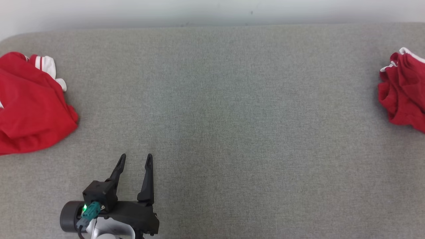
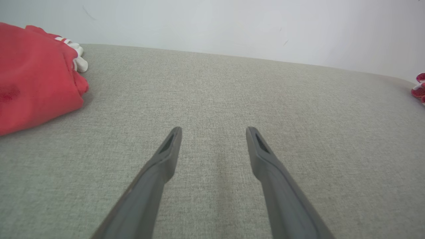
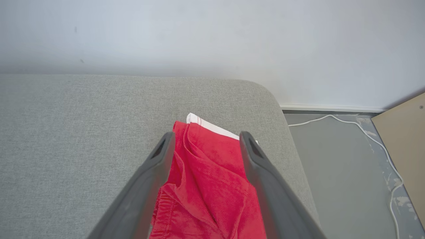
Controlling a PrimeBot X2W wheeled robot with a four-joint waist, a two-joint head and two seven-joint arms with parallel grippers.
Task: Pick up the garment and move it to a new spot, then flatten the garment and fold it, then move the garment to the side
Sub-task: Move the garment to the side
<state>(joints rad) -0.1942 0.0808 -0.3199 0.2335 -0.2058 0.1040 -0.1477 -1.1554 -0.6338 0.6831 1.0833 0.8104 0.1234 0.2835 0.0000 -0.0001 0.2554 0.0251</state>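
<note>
Right wrist view catches a white cable [image 3: 332, 116] past the garment [image 3: 206, 186].

The head view looks steeply down from above onto the grey table [image 1: 232, 116], its far edge and a strip of pale wall [image 1: 212, 10] along the top of the frame, the left gripper [image 1: 136, 155] at the lower left. The left wrist view sits low and close over the same surface, looking almost level along its 2 fingers [image 2: 166, 156] toward that wall. Both share the red garment [image 1: 30, 106] at the frame's left edge and a second red garment [image 1: 403, 89] at the right edge. The right wrist view hangs close above that second garment, looking along the right gripper [image 3: 206, 134], down past the table's rounded corner to the floor [image 3: 332, 166] at the right.
</note>
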